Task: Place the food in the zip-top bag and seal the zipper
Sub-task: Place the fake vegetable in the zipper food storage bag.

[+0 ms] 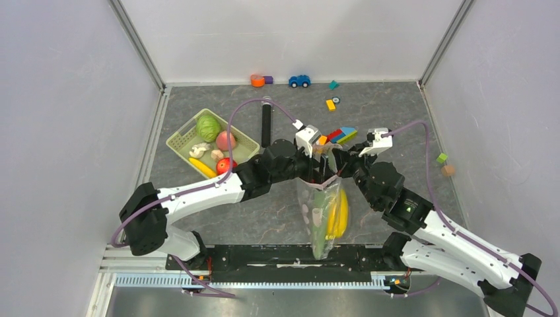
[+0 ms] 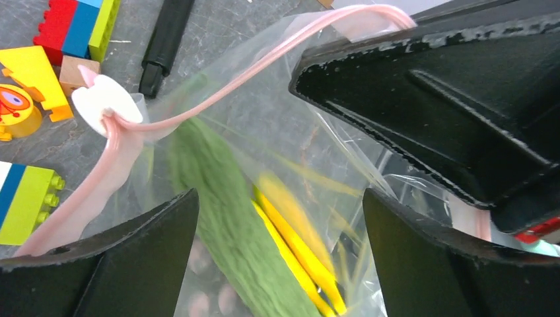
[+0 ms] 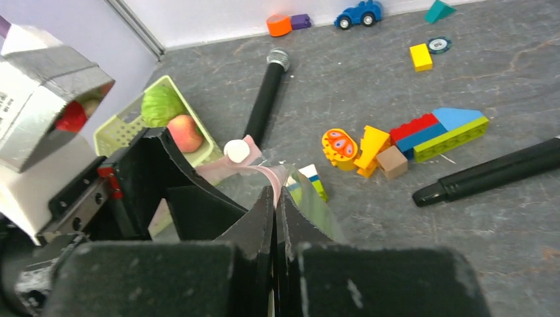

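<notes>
The clear zip-top bag (image 1: 325, 211) hangs upright between both arms, with a yellow banana (image 1: 341, 214) and a long green vegetable (image 1: 321, 231) inside. My right gripper (image 3: 276, 193) is shut on the bag's pink zipper (image 3: 261, 173) at the top edge. My left gripper (image 2: 279, 198) is open, its jaws spread inside the bag's open mouth; the vegetable (image 2: 224, 218) and banana (image 2: 297, 238) show through. A white slider tab (image 2: 102, 105) sits at the zipper's end. A cabbage (image 1: 208, 127), pinkish fruit (image 1: 226, 140), tomato (image 1: 226, 165) and another banana (image 1: 201, 167) lie in the basket.
The pale green basket (image 1: 178, 140) stands at the left. Coloured building blocks (image 1: 340, 135) lie just behind the grippers, more blocks and a blue toy car (image 1: 299, 80) near the back wall. A black cylinder (image 1: 266, 125) lies beside the basket. Two small blocks (image 1: 445, 164) lie at the right.
</notes>
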You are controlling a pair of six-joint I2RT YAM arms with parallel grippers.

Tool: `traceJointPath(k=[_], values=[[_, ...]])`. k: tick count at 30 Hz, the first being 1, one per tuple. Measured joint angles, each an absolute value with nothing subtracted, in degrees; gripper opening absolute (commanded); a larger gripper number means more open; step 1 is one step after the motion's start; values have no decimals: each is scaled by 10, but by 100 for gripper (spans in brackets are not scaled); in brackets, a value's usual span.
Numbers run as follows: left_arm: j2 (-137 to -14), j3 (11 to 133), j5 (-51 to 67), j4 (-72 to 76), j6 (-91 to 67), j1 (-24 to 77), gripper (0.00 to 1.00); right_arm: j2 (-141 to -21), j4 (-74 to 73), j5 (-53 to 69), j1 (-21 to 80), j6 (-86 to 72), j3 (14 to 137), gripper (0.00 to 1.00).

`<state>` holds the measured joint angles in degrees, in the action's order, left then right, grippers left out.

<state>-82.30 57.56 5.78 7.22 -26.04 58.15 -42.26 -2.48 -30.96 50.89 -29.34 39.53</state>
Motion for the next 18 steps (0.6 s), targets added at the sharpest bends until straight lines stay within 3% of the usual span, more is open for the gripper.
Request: traceJointPath(k=[18], values=[[-819,653,116,46,-246,579,100,-456,-147,-385,514,-198,490,0]])
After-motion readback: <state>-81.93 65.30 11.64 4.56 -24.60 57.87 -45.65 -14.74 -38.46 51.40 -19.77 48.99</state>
